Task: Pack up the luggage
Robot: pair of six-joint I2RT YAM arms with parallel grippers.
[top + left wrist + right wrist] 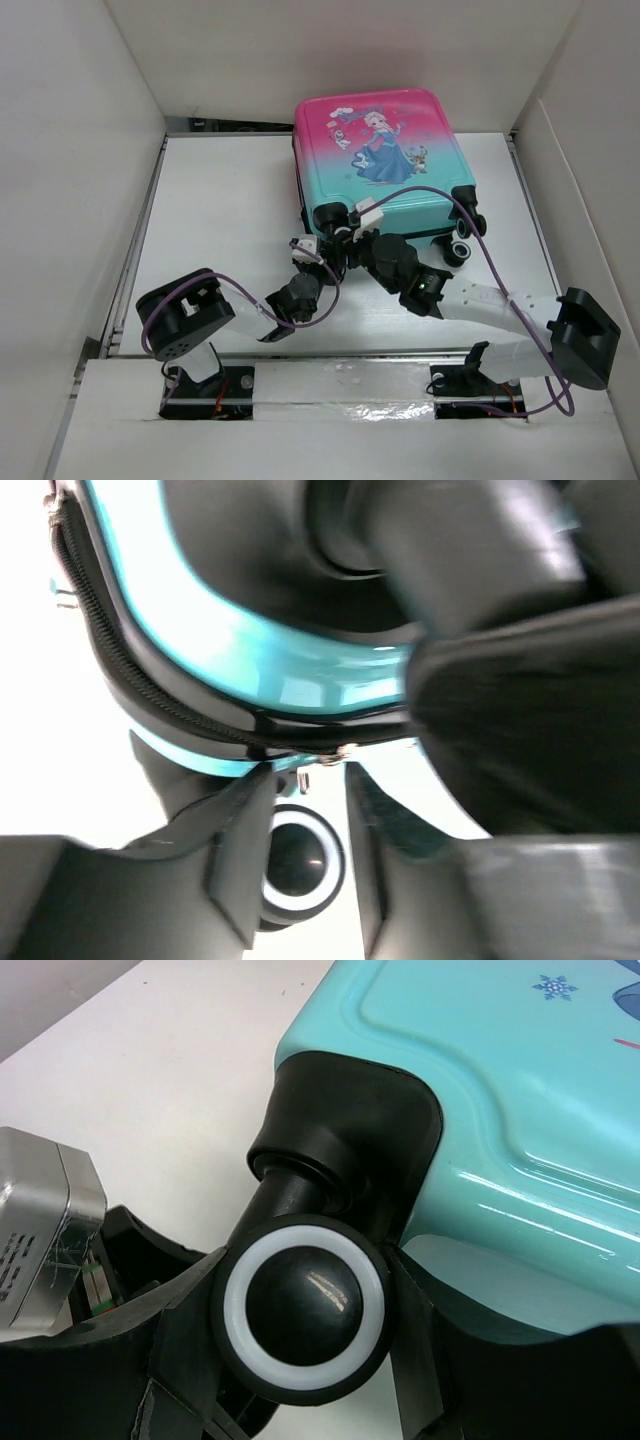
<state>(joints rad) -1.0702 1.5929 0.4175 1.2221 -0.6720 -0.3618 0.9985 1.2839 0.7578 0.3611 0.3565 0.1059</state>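
Pink fading to teal, the luggage [385, 150] lies flat and zipped shut, princess picture up, at the far middle of the table [220, 200]. A white wall [250, 50] stands just behind it, with wider table to its left. Both arms reach low to its near left corner. The right hand [352, 222] clamps a black wheel [303, 1305]. The left hand [303, 246] holds its fingers narrowly parted at the zipper [120, 670].

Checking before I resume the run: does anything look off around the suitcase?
No. The right gripper is shut on a caster wheel of the luggage, steadying it for the left hand at the zipper; it lies closed, flat and looks undamaged.
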